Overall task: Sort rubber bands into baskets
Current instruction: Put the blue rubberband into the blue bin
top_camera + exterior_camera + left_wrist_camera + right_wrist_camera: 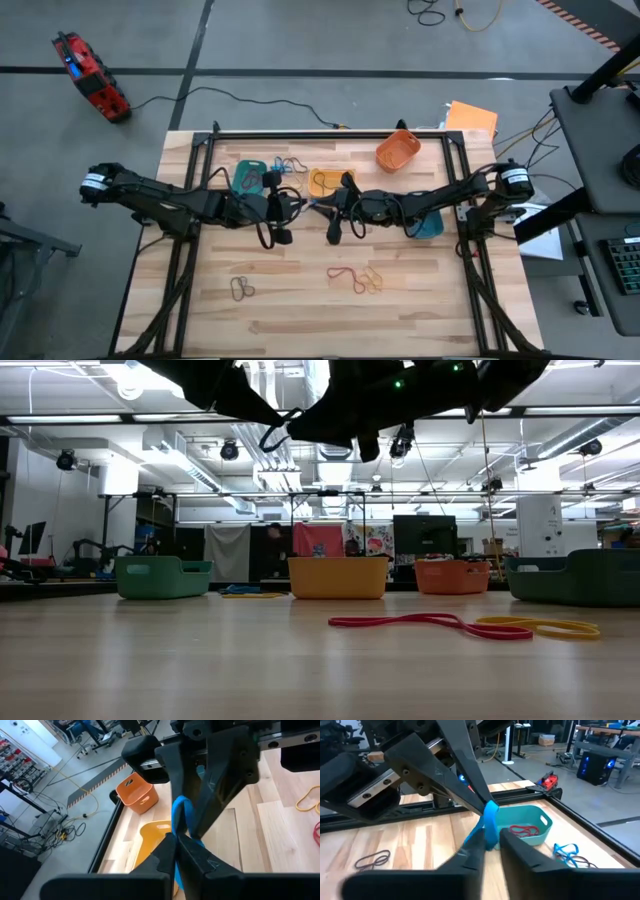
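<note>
- Step in hand, as I judge it: a handover in mid-air. The left tool (300,205) and the right tool (322,207) meet tip to tip above the middle of the surface (300,310), near the yellow basket (326,182).
- A blue rubber band (181,817) is stretched between them. In the left wrist view the left tool's fingers are pressed together on its lower end; in the right wrist view the same blue rubber band (489,822) hangs at the right tool's tips, which seem to pinch it too.
- Next move, by my reckoning: one tool must let go cleanly so the other can carry the band to a basket. The floppy loop could snag on a fingertip.
- Baskets: the teal basket (247,176) at the back left holds a red band, seen in the right wrist view; the orange basket (398,150) stands at the back edge; the blue basket (428,226) is mostly hidden under the right arm.
- Loose on the wooden surface: a red band (345,274), yellow bands (372,281), dark bands (241,289), and blue ones (291,165) beside the teal basket.
- Room: grey floor, a red device (88,73) with a cable, workshop benches and ceiling lights beyond.
</note>
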